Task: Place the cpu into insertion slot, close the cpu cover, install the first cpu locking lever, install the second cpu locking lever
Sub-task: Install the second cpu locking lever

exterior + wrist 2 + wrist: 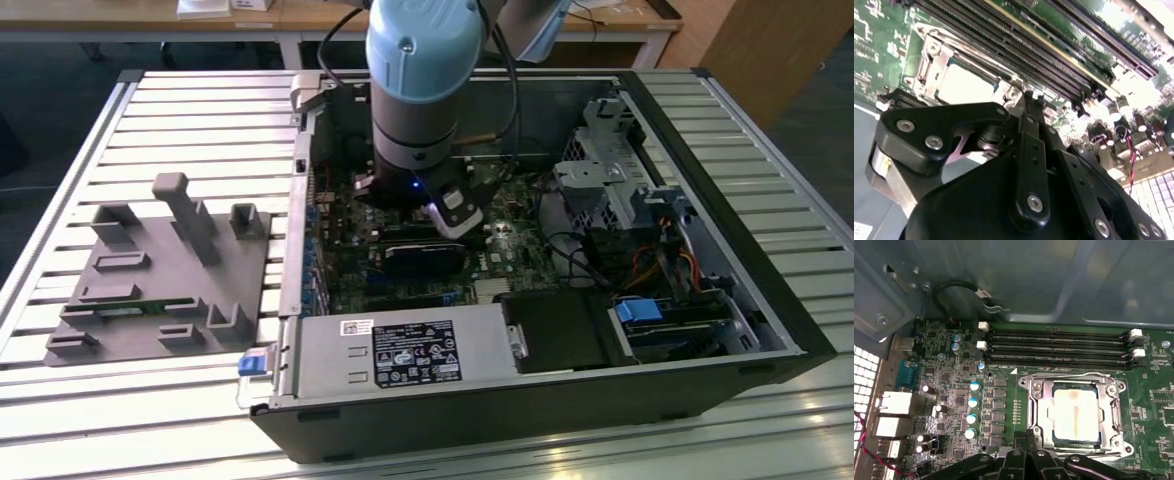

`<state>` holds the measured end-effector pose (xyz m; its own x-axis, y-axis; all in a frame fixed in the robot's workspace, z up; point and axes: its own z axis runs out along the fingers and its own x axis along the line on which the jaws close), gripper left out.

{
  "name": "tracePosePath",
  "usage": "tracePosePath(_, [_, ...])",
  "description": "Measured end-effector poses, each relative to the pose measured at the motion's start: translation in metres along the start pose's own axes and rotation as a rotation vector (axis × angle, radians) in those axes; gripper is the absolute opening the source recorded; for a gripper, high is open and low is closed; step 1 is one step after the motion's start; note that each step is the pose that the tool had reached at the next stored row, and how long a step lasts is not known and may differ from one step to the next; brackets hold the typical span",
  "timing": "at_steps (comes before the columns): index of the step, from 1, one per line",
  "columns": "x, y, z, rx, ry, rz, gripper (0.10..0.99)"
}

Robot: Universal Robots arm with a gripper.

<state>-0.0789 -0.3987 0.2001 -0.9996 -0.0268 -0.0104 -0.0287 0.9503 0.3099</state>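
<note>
The cpu (1075,412) lies flat in the insertion slot, its pale silver top showing through the window of the cpu cover (1036,407). The cover's silver frame is down around the chip on the green board. A thin metal lever (1069,375) runs along the cover's edge beside the memory slots. My gripper (1026,439) hovers just off one corner of the cover, with its black fingers pressed together and nothing between them. The second wrist view looks past my gripper (1032,97) to the cpu (964,82). In the exterior view my gripper (451,215) hangs low inside the open computer case.
Long black memory slots (1059,347) lie beside the socket, and capacitors (973,402) and rear ports (894,405) sit on the other side. The case holds a power supply (400,350), a black block (420,262) and a drive cage (614,170). A grey fixture (160,270) sits on the slatted table.
</note>
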Motion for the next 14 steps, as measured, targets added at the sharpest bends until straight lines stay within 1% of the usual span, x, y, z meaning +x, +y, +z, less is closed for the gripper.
tracePosePath(10, [-0.0002,0.0035,-0.0107,0.0,-0.0004,0.0,0.106])
tracePosePath(14, [-0.0002,0.0037,-0.0112,0.0,-0.0006,0.0,0.106])
